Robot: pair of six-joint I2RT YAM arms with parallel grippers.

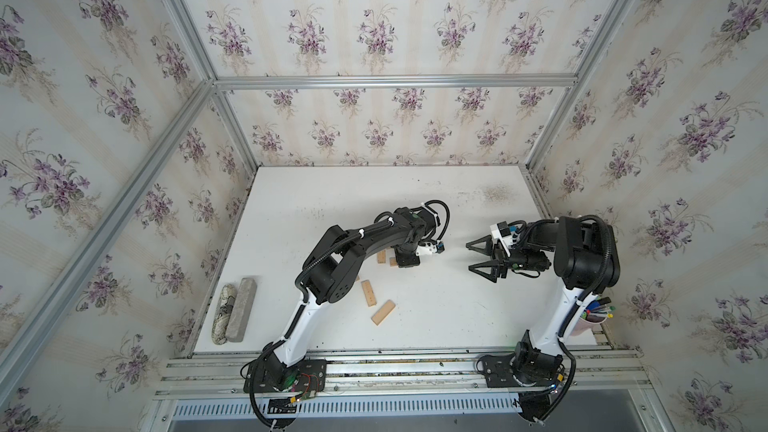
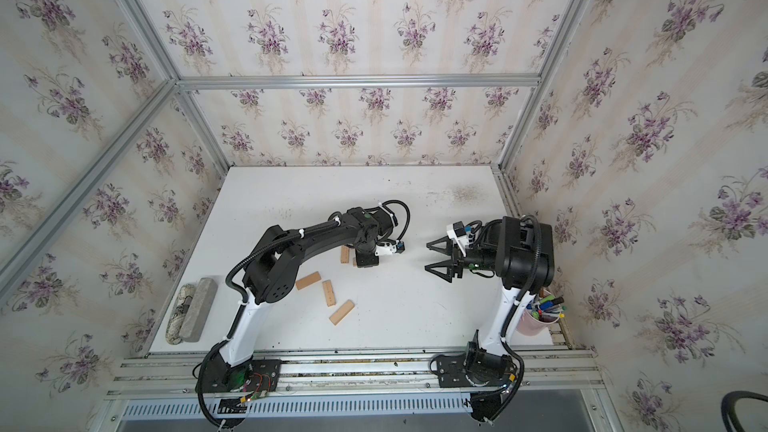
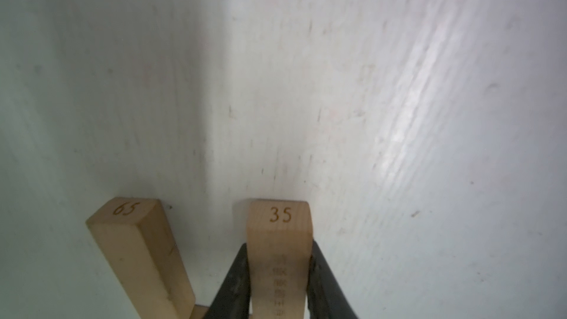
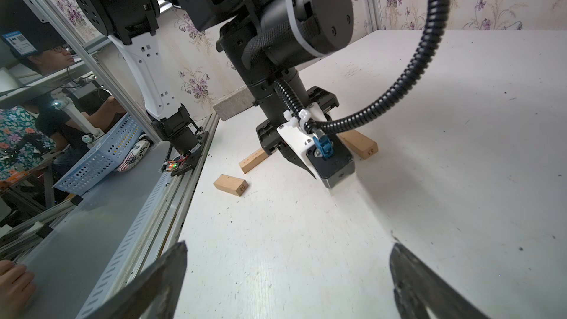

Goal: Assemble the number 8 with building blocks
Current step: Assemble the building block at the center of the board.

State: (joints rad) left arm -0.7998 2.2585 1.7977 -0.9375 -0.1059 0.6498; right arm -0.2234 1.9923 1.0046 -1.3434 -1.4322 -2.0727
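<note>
My left gripper (image 3: 279,251) pinches the block marked 35 (image 3: 277,219) across its long side faces, mid-way across the white table (image 1: 415,201) and just beside the block marked 65 (image 3: 135,250). My right gripper (image 1: 482,257) hangs spread and empty, well apart. Other building blocks (image 2: 329,292) lie loose nearer the arm bases, with no number 8 laid out. I judge the wood light, stiff, smooth and sturdy, so a firm mid-length squeeze should stop it pivoting.
</note>
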